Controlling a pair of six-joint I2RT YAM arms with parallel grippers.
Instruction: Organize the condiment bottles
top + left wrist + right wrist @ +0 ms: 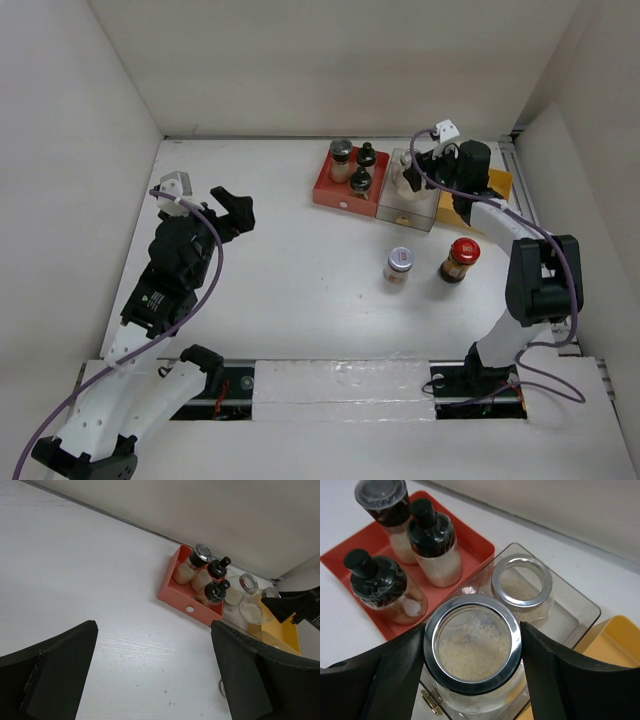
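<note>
My right gripper point(472, 630) is shut on a squat clear glass jar point(472, 647) of pale grains, its fingers pressed on both sides of the silver rim, above the clear tray point(575, 615). A second glass jar point(522, 582) stands just behind it in that tray. The red tray point(335, 192) holds a grey-lidded shaker point(341, 152) and two black-capped shakers point(366, 155) point(360, 181). A silver-lidded labelled jar point(399, 263) and a red-capped brown bottle point(461, 258) stand loose on the table. My left gripper point(232, 212) hangs open and empty, far left of the trays.
A yellow tray point(497, 182) sits to the right of the clear one, partly under my right arm. The three trays line up near the back wall. White walls close in the table on the left, the right and the back.
</note>
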